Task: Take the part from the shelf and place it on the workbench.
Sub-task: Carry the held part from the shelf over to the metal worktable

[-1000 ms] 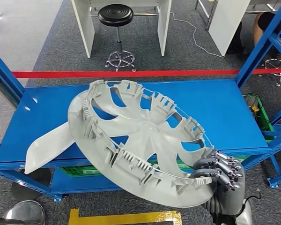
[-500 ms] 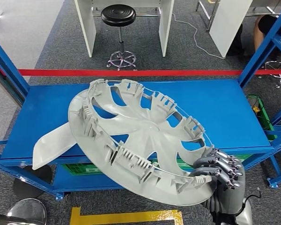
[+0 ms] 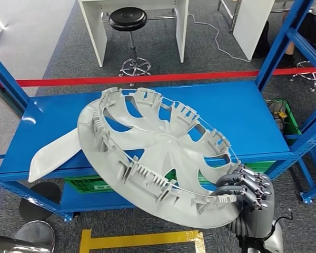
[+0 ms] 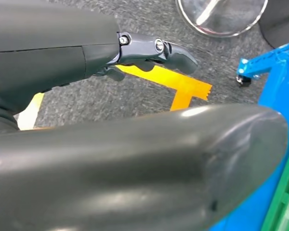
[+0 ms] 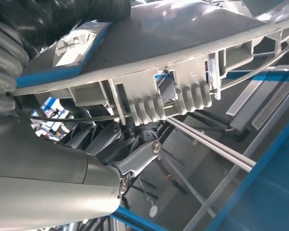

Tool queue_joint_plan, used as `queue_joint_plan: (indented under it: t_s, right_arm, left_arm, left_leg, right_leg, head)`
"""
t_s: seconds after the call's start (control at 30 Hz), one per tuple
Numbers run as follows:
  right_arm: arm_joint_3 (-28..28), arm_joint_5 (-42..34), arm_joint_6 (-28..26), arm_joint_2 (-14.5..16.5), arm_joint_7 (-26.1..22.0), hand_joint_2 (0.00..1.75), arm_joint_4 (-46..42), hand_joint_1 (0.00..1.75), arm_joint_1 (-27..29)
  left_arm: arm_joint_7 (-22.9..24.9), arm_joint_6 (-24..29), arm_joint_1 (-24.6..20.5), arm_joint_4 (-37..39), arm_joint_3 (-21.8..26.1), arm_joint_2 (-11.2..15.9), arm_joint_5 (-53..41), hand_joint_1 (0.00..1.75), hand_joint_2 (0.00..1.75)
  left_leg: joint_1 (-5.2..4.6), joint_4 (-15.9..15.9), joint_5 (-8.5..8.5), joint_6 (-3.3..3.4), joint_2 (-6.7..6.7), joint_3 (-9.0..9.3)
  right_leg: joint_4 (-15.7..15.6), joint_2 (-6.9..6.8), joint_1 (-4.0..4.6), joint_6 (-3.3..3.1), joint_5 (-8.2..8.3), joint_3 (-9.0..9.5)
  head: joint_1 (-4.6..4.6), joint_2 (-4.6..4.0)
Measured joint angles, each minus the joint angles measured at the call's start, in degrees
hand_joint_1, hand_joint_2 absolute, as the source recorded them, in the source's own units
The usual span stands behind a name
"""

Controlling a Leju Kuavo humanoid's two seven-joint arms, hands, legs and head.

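A black round stool (image 3: 128, 19) on a chrome base is being seen at 12 o'clock, between white desk legs (image 3: 94, 30). A red barrier belt (image 3: 69, 81) is being shown running above grey carpet. Yellow floor tape (image 3: 140, 240) is being seen at 6 o'clock. A green crate (image 3: 285, 118) with cables is being shown at 3 o'clock.

The hubcap (image 3: 160, 158) is seen to be matt grey moulded plastic with ribbed clips. The shelf (image 3: 236, 113) is painted blue metal, smooth and faintly glossy. The floor (image 3: 212, 50) is covered in rough grey carpet. The stool (image 3: 128, 19) has a glossy black seat on chromed metal.
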Motion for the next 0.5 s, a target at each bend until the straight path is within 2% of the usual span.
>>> queue_joint_plan:
  t_s: [0.03, 0.07, 0.13, 0.17, 0.2, 0.23, 0.3, 0.33, 0.37, 0.4, 0.47, 0.5]
  right_arm:
    - [0.0, 0.0, 0.0, 0.0, 0.01, 1.75, 0.0, 1.75, 0.02]
    - [0.0, 0.0, 0.0, 0.0, 0.01, 1.75, 0.0, 1.75, 0.03]
    - [0.0, 0.0, 0.0, 0.0, 0.02, 1.75, 0.0, 1.75, 0.05]
    - [0.0, 0.0, 0.0, 0.0, 0.02, 1.75, 0.0, 1.75, 0.03]
    - [0.0, 0.01, 0.0, 0.0, 0.03, 1.75, 0.0, 1.75, 0.0]
    - [0.0, 0.01, 0.0, 0.0, 0.04, 1.75, 0.0, 1.75, -0.02]
    - [0.03, 0.08, 0.0, -0.01, 0.09, 1.75, 0.0, 1.75, -0.02]
    - [0.03, 0.12, 0.0, -0.03, 0.1, 1.75, 0.0, 1.75, 0.05]
    - [0.03, 0.19, 0.0, -0.05, 0.11, 1.75, 0.0, 1.75, 0.11]
    - [0.01, 0.26, 0.0, -0.08, 0.11, 1.75, 0.0, 1.75, 0.19]
    - [0.0, 0.36, 0.0, -0.11, 0.11, 1.75, 0.0, 1.75, 0.39]
    - [0.02, 0.38, 0.0, -0.11, 0.15, 1.75, 0.01, 1.75, 0.51]
  left_arm:
    - [0.0, 0.01, 0.0, 0.0, 0.0, -0.02, 0.0, 0.0, 0.0]
    - [0.0, 0.01, 0.0, 0.0, 0.0, -0.02, 0.0, 0.0, 0.0]
    - [0.0, 0.02, -0.06, 0.0, 0.0, 0.04, 0.0, 0.0, 0.0]
    - [0.0, 0.02, -0.11, 0.0, 0.0, 0.06, 0.0, 0.0, 0.0]
    - [0.0, 0.03, -0.16, 0.0, 0.0, 0.07, 0.0, 0.0, 0.0]
    - [0.01, 0.05, -0.2, 0.0, 0.01, 0.05, 0.0, 0.0, 0.0]
    - [0.03, 0.15, -0.17, 0.0, 0.02, 0.01, 0.0, 0.0, 0.0]
    - [0.08, 0.22, -0.19, 0.0, 0.02, -0.03, 0.0, 0.0, 0.0]
    - [0.13, 0.29, -0.23, 0.0, 0.02, -0.05, 0.0, 0.0, 0.0]
    - [0.21, 0.35, -0.27, 0.0, 0.03, -0.07, 0.0, 0.0, 0.0]
    - [0.41, 0.42, -0.25, 0.0, 0.04, -0.04, -0.06, 0.0, 0.0]
    - [0.58, 0.42, -0.19, 0.0, 0.04, -0.04, -0.14, 0.0, 0.0]
  left_leg:
    - [0.13, 1.14, -0.25, -0.12, 0.0, 0.25]
    - [0.23, 0.06, 0.53, -0.16, 0.0, 1.54]
    - [0.34, -7.74, 3.38, 0.04, -0.02, 6.72]
    - [0.28, -11.84, 4.32, 0.31, -0.06, 9.22]
    - [0.18, -14.75, 4.82, 0.65, -0.1, 10.88]
    - [0.03, -16.09, 4.79, 0.99, -0.14, 11.51]
    - [-0.13, -16.39, 5.32, 1.78, -0.1, 11.13]
    - [-0.08, -16.59, 5.75, 2.25, 0.01, 10.82]
    - [0.0, -16.81, 6.26, 2.78, 0.12, 10.4]
    - [0.07, -17.02, 6.84, 3.27, 0.24, 9.85]
    - [-0.13, -16.98, 7.8, 3.8, 0.32, 8.6]
    - [-0.3, -16.93, 8.29, 3.91, 0.35, 7.92]
  right_leg:
    - [0.11, 0.0, 0.01, 0.04, 0.33, -0.54]
    - [0.23, 0.02, 0.01, 0.11, 0.61, -1.04]
    - [0.43, 0.07, -0.01, 0.41, 1.09, -1.69]
    - [0.5, 0.1, 0.04, 0.66, 1.32, -1.92]
    - [0.51, 0.1, 0.09, 0.97, 1.58, -2.06]
    - [0.5, 0.1, 0.11, 1.31, 1.88, -2.19]
    - [0.38, 0.16, 0.1, 2.09, 2.49, -2.4]
    - [0.62, 0.22, 0.08, 2.41, 2.18, -2.77]
    - [1.5, 0.29, 0.1, 2.65, 1.1, -3.38]
    - [3.56, 0.35, 0.13, 2.79, -0.91, -4.33]
    - [10.41, 0.36, 0.17, 2.89, -5.89, -6.67]
    - [13.74, 0.35, 0.18, 2.91, -7.48, -7.46]
  head:
    - [0.01, 0.0]
    - [-0.01, 0.0]
    - [-0.01, 0.01]
    - [-0.01, 0.02]
    - [0.03, 0.02]
    - [0.02, 0.01]
    - [0.04, 0.0]
    - [0.04, -0.01]
    - [0.14, 0.0]
    - [0.26, 0.01]
    - [0.55, 0.01]
    - [0.63, 0.01]
